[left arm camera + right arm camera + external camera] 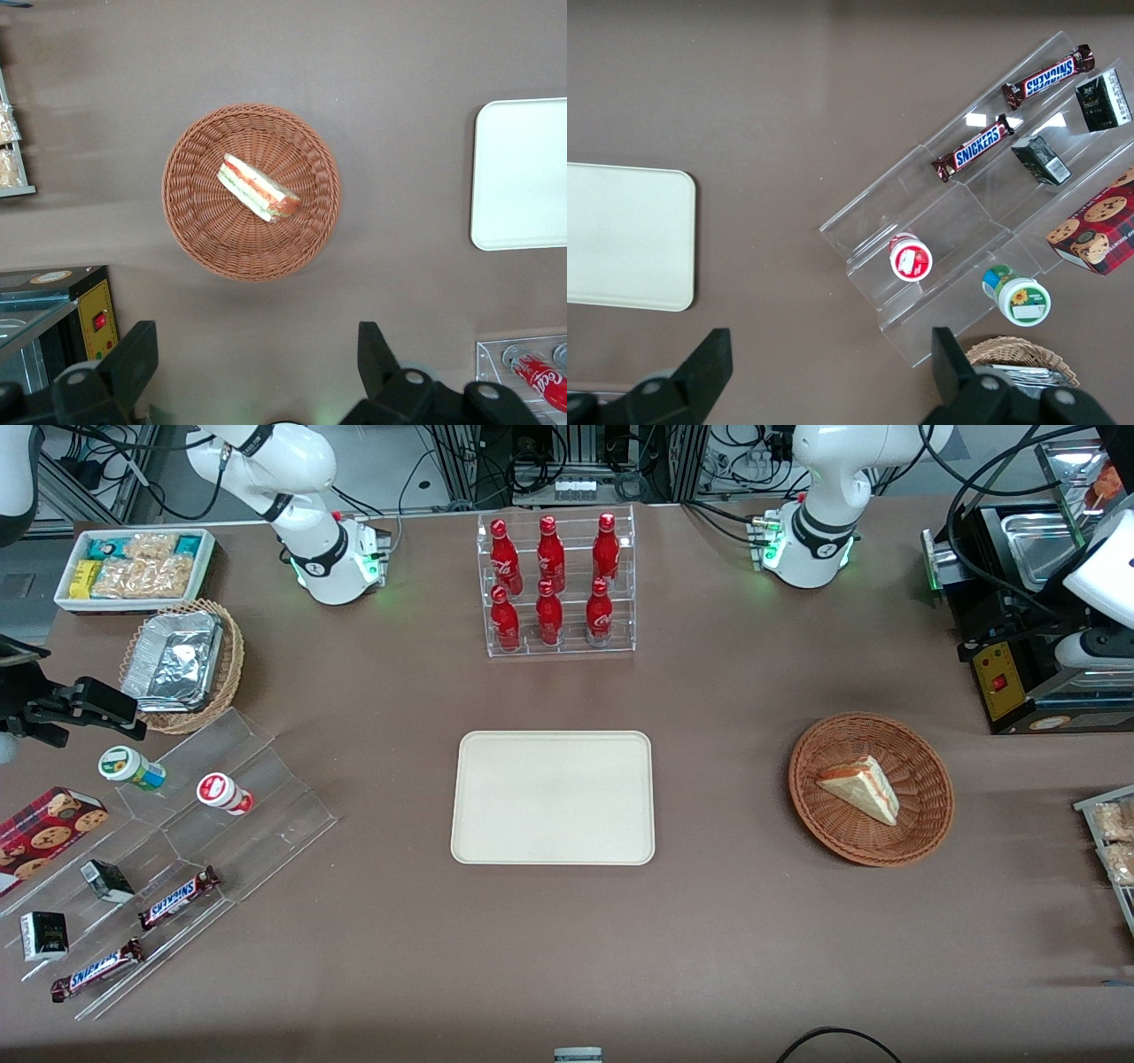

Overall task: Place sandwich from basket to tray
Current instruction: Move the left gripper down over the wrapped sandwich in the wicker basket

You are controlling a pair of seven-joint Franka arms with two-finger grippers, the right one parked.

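Note:
The sandwich (859, 788) lies in the reddish-brown wicker basket (802, 779), toward the working arm's end of the table. The cream tray (554, 797) lies flat at the table's middle and holds nothing. In the left wrist view my gripper (255, 336) is open and empty, high above bare table, a little farther from the front camera than the basket (190, 221). The sandwich (259, 188) shows its red and pale filling stripe. An edge of the tray (523, 177) shows too. In the front view only part of the arm (1103, 571) shows.
A black machine (1019, 646) stands beside the basket, farther from the front camera. A clear rack of red bottles (556, 584) stands farther back than the tray. A snack tray's edge (1112, 841) shows at the working arm's end. An acrylic snack stand (177, 841) is at the parked arm's end.

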